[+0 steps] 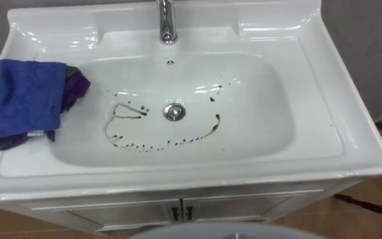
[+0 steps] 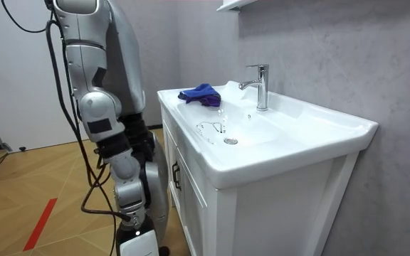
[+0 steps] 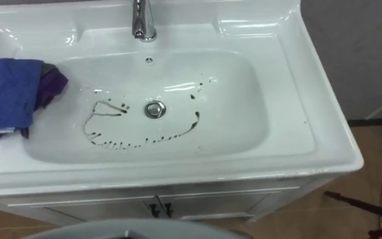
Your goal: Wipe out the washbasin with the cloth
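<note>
Right robot hand hangs low, apart from basin.

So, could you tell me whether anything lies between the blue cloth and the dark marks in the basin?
Nothing visible does. The cloth lies on the left ledge of the basin; only bare white bowl runs from it to the marks around the drain. The tap stands behind, clear.

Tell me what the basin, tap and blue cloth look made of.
Basin: probably glazed white ceramic; glossy highlights. Tap: polished, chrome-looking metal; mirror reflections. Blue cloth: soft matte fabric, perhaps microfibre; it folds and drapes over the rim.
</note>
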Available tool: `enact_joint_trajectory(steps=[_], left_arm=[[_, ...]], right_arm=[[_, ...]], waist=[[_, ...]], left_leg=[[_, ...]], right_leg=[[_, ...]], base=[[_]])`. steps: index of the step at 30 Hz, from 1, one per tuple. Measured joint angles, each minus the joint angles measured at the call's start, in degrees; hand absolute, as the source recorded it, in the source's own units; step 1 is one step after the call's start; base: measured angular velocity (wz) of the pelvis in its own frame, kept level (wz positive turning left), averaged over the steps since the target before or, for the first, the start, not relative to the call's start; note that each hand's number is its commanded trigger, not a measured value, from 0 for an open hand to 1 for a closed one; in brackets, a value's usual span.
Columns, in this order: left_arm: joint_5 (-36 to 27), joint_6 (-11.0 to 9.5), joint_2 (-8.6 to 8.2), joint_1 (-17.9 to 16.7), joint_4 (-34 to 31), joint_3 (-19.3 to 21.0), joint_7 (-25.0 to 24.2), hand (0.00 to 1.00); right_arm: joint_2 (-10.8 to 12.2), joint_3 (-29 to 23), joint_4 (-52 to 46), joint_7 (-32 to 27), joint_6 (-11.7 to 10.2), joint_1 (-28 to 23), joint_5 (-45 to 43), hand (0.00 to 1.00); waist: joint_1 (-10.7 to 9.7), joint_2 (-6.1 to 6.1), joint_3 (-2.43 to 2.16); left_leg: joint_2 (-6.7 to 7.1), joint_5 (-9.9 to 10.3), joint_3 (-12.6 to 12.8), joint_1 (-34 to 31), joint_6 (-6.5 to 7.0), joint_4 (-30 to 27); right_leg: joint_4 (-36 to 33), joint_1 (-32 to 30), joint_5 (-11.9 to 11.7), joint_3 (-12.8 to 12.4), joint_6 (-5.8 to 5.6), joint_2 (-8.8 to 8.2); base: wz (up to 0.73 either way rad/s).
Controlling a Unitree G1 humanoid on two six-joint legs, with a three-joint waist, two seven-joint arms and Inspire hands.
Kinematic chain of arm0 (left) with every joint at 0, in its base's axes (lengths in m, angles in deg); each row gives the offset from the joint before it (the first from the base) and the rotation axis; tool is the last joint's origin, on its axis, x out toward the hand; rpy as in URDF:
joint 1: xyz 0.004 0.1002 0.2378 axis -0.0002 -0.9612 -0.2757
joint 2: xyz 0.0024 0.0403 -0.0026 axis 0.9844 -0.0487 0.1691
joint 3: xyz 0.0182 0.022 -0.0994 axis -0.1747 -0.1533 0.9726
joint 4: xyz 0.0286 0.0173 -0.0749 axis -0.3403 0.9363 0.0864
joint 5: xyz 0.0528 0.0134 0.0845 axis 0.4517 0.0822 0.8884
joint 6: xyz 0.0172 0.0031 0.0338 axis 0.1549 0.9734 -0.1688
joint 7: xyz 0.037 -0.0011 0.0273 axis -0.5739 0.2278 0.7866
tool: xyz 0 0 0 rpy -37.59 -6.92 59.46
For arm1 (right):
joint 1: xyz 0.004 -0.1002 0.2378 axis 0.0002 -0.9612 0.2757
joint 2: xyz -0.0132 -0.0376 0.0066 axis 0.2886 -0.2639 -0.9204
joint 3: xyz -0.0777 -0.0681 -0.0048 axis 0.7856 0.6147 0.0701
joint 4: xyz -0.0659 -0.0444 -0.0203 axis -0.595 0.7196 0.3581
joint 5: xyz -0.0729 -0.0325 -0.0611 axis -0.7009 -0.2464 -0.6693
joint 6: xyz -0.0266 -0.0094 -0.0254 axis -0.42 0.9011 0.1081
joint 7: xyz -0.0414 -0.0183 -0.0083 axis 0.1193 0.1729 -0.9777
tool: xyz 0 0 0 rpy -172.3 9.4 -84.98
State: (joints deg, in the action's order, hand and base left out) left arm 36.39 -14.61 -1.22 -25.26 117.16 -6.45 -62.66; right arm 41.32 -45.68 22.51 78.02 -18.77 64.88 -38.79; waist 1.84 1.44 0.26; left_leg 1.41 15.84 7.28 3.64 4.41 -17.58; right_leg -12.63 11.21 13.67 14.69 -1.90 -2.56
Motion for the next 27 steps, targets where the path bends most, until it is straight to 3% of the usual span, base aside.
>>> enact_joint_trajectory(steps=[6, 10, 15, 17, 24, 27], left_arm=[[-4.15, -2.52, 0.09, 0.13, 3.81, 4.11, 5.45, 0.0], [-7.4, -3.34, 0.2, 0.06, 3.01, 7.24, 8.26, 0.0], [-11.12, -5.34, 0.82, -0.55, -1.48, 12.91, 14.2, 0.0], [-11.09, -7.42, 1.56, -0.34, -3.09, 14.68, 17.67, 0.0], [-10.58, -11.76, 2.67, -1.57, -12.52, 18.83, 29.45, 0.0], [-8.48, -14.1, 2.98, -3.03, -20.5, 21.03, 36.87, 0.0]], right_arm=[[-0.49, -0.5, -0.11, -1.15, -1.83, 0.71, 0.11, 0.0], [-0.93, -0.57, -0.01, -1.72, -2.2, 0.82, 1.08, 0.0], [-2.38, -4.15, 0.23, -3.53, -4.02, 1.65, 1.09, 0.0], [-3.41, -4.48, 0.05, -4.52, -5.04, 1.83, 1.1, 0.0], [-4.25, -6.13, 0.2, -5.56, -5.54, 1.33, 1.04, 0.0], [-4.25, -6.11, 0.18, -6.75, -6.97, -0.03, 0.88, 0.0]], waist=[[1.88, 0.02, 0.01], [3.18, 0.0, -0.03], [4.79, -0.15, -0.03], [5.53, -0.34, -0.11], [8.48, -1.28, -0.29], [9.7, -1.36, -0.24]], left_leg=[[0.68, -0.14, -2.22, -1.38, 0.24, -0.56], [1.43, -0.57, -4.72, -2.15, 0.45, -0.99], [2.18, -1.18, -6.97, -3.06, 0.41, -0.97], [2.53, -1.46, -8.33, -3.53, 0.33, -1.06], [2.44, -1.87, -8.95, -5.0, 0.04, -1.46], [2.69, -2.17, -9.15, -4.95, -0.01, -1.32]], right_leg=[[-0.06, -0.24, 0.03, 3.68, -0.01, -0.53], [-0.2, -0.15, 0.21, 5.4, -0.07, -0.86], [0.23, -0.16, 0.24, 7.21, -0.1, -1.04], [0.1, -0.08, 0.24, 9.51, -0.1, -1.2], [-0.3, -1.34, 0.29, 10.52, -0.06, -1.2], [-1.11, -1.67, 1.02, 10.64, 0.16, -1.57]], base=[[0.19], [0.36], [0.24], [0.27], [0.06], [0.02]])
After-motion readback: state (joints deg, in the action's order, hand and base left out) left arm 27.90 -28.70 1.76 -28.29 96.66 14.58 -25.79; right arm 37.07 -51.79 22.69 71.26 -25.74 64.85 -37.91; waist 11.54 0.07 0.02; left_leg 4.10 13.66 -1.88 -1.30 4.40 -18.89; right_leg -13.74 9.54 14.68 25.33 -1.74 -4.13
